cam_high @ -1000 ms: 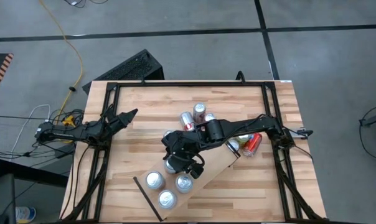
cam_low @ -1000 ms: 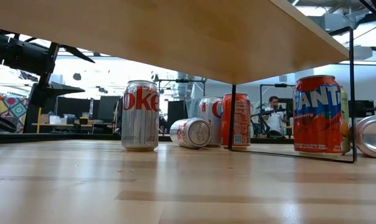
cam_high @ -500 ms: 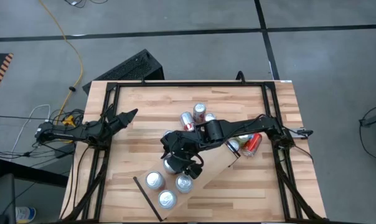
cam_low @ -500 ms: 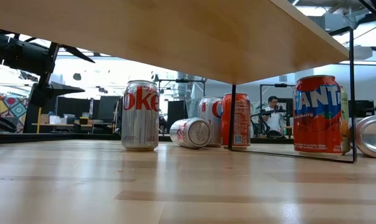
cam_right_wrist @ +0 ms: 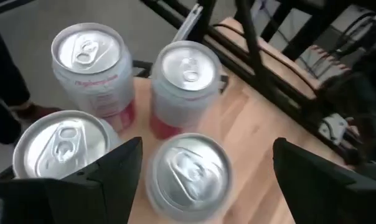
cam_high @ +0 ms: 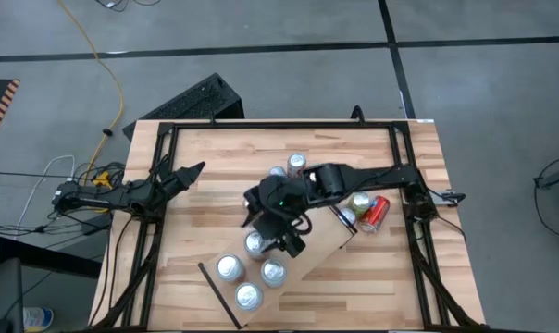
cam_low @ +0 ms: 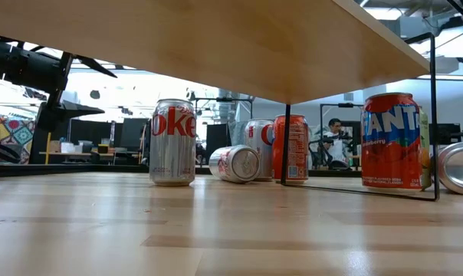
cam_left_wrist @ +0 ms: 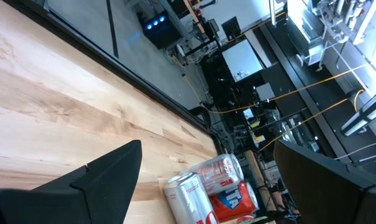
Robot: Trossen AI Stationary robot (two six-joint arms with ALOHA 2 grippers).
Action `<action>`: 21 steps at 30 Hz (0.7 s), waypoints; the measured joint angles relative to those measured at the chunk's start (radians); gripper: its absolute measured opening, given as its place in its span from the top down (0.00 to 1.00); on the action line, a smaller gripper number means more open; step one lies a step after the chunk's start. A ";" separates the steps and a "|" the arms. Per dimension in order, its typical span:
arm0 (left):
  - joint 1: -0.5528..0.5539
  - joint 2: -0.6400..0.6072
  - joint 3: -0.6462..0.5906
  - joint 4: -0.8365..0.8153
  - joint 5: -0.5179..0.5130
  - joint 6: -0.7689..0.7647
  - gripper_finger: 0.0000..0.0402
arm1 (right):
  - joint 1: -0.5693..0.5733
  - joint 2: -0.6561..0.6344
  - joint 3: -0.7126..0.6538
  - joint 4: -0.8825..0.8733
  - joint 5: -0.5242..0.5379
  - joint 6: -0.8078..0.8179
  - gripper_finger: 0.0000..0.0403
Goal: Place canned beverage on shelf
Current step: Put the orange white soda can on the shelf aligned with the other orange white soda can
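- High view: shelf (cam_high: 321, 248) lies at an angle on the table (cam_high: 215, 176), front-centre, one black end strip (cam_high: 220, 294) at its near-left end.
- Four silver-topped cans upright on shelf's near-left part: cans at (cam_high: 255, 243), (cam_high: 229, 268), (cam_high: 273, 272), (cam_high: 248, 296), close together, no two seen touching.
- Right gripper (cam_high: 290, 239) over the shelf, just beside the newest can, arm reaching across from table's right side. Right wrist view: fingers (cam_right_wrist: 116, 165) spread wide, nothing between them; a can top (cam_right_wrist: 189, 168) sits below the gap, not gripped. Three more can tops (cam_right_wrist: 88, 46), (cam_right_wrist: 188, 62), (cam_right_wrist: 60, 140) close around it.
- Left gripper (cam_high: 194, 169) at table's left edge, well apart from shelf. Left wrist view: fingers (cam_left_wrist: 113, 168) apart, holding nothing.
- Loose stock beyond the shelf: silver can (cam_high: 297, 163) standing behind right arm; red can (cam_high: 374, 214) lying on its side near table's right; another can (cam_high: 360, 203) just beside it, partly hidden by arm.
- Low view: shelf underside (cam_low: 216, 46) fills the top; below it a Coke can (cam_low: 173, 142) upright, a can on its side (cam_low: 238, 163), an orange can (cam_low: 291, 148) behind the black shelf leg (cam_low: 285, 144), a Fanta can (cam_low: 391, 140) at right.
- Obstruction: right arm hides the shelf's middle in high view; free room there not visible.
- Person (cam_low: 337, 143) seated in the room beyond, far from the table.
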 joint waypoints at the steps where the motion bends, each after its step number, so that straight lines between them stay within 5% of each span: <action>1: 0.000 0.000 0.000 0.000 0.000 0.000 0.13 | -0.006 -0.005 0.001 0.013 0.007 0.005 0.18; 10: 0.000 0.000 0.000 0.000 0.000 -0.001 0.13 | -0.062 -0.063 0.002 -0.163 0.191 0.085 0.26; 21: 0.000 0.000 0.000 0.001 0.007 -0.003 0.13 | -0.083 -0.059 -0.109 -0.261 0.159 0.117 0.64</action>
